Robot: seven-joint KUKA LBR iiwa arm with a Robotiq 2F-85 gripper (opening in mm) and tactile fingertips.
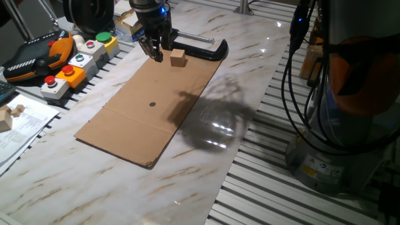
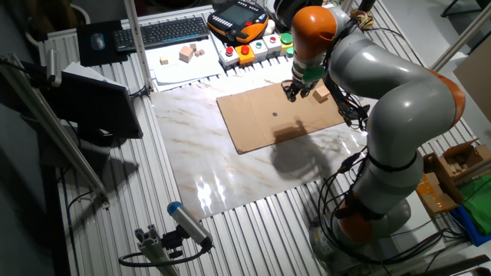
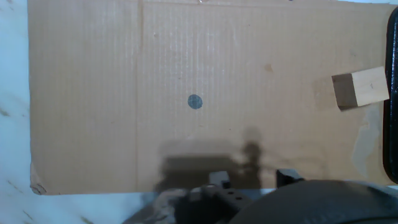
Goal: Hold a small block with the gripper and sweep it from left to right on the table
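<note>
The small block (image 1: 179,57) is a light-tan wooden cube. It stands on the far end of a brown cardboard sheet (image 1: 150,109) that lies on the white marble table (image 1: 250,69). My black gripper (image 1: 156,54) hangs well above the cardboard, a little left of the block and apart from it. Its fingers look spread with nothing between them. In the other fixed view the gripper (image 2: 292,95) is left of the block (image 2: 321,93). In the hand view the block (image 3: 360,89) is at the right edge and the fingertips do not show clearly.
A black clamp (image 1: 206,49) lies just behind the block. Button boxes (image 1: 75,62) and an orange pendant (image 1: 37,56) stand at the left. A black dot (image 3: 194,102) marks the cardboard. Paler wooden pieces (image 2: 186,54) lie on papers. Cables (image 1: 300,81) hang at the right.
</note>
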